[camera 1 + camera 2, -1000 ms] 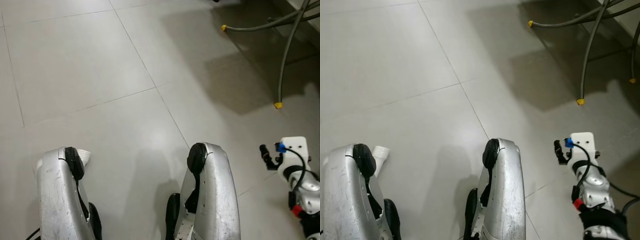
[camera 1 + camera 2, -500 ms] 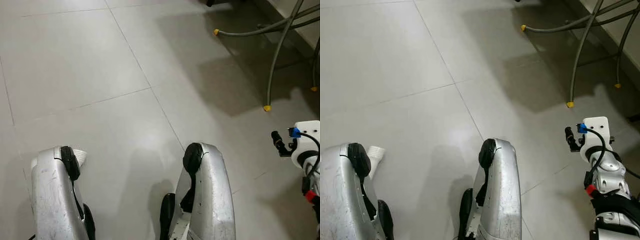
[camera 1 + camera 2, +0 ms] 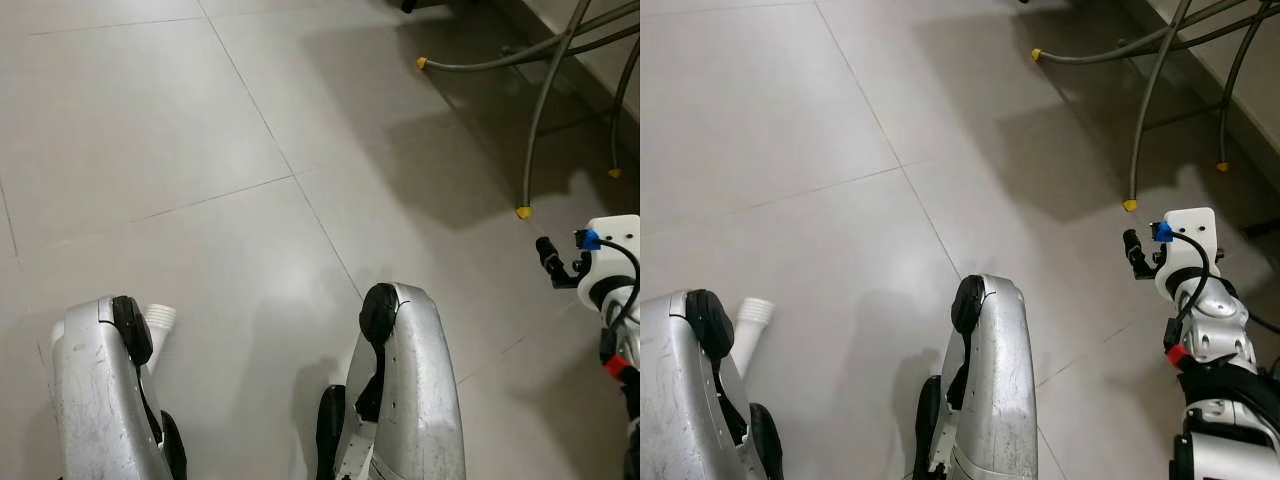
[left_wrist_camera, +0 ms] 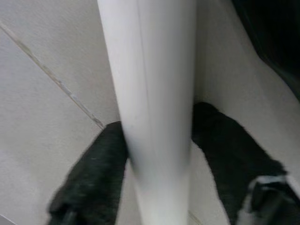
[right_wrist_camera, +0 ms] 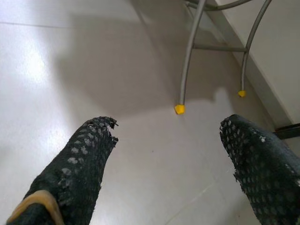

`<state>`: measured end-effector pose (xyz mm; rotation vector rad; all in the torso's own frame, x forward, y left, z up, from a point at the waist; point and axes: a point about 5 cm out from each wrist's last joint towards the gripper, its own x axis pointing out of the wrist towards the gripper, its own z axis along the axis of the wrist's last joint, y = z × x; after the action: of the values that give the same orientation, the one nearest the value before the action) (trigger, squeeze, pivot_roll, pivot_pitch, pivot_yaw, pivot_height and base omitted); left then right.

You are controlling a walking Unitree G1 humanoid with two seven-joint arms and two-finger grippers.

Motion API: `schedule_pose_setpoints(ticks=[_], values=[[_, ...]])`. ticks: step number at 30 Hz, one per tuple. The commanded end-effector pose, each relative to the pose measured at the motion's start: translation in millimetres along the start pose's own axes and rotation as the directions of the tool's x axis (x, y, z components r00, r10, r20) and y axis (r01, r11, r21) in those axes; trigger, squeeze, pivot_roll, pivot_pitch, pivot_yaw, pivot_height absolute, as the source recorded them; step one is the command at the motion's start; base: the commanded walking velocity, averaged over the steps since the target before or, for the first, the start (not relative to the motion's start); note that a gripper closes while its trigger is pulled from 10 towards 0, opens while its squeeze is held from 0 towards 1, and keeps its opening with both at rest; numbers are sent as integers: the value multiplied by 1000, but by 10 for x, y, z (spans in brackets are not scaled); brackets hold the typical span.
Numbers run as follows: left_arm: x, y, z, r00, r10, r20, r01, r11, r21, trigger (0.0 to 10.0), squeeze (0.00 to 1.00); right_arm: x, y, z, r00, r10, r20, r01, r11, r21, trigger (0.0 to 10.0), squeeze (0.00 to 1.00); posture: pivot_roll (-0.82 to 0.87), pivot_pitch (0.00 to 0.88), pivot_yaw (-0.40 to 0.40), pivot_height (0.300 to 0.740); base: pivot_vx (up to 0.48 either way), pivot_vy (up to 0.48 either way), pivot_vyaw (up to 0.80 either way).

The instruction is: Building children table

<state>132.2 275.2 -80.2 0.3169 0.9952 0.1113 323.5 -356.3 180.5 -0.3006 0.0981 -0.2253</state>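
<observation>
Left claw was clamped on a white table leg, its black fingers pressed to either side of the smooth round tube. From the head views the leg's flared open end poked out beside the robot's left knee, held low above the grey tiled floor. Over the last second the whole scene had slid sideways and more of the metal chair legs with yellow tips had come into sight, which suggests the robot was turning while carrying the part toward the assembly spot. Right claw hung with fingers apart, empty, near those chair legs.
</observation>
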Motion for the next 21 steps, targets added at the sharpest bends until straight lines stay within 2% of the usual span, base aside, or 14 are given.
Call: schedule_pose_setpoints(ticks=[1,14,16,17,19,20,21], values=[[-39,-255,-173,995,-77,-61,79,997,24,0,0,-44,-115,-95,999,-31,-44,32,999,13,10000,0,-247,398,-311,300,0,0,0],[-46,-191,-189,998,-41,-56,42,999,11,0,0,-33,-53,-116,999,-26,-41,27,999,34,10000,0,-223,400,-298,300,0,0,0],[-39,-145,-164,999,-13,-47,13,1000,1,0,0,-36,-39,-136,999,-25,-44,26,999,38,10000,0,-212,398,-291,300,0,0,0],[-28,-76,-114,999,24,-29,-25,1000,-8,0,0,-36,-12,-154,999,-21,-44,23,999,44,10000,0,-195,395,-284,300,0,0,0],[-28,-76,-114,999,24,-29,-25,1000,-8,0,0,-36,-12,-154,999,-21,-44,23,999,44,10000,0,-195,395,-284,300,0,0,0],[-10,21,-25,997,72,2,-72,997,-9,0,0,-34,34,-173,999,-15,-41,17,998,53,10000,0,-177,390,-273,300,0,0,0],[-10,21,-25,997,72,2,-72,997,-9,0,0,-34,34,-173,999,-15,-41,17,998,53,10000,0,-177,390,-273,300,0,0,0]])
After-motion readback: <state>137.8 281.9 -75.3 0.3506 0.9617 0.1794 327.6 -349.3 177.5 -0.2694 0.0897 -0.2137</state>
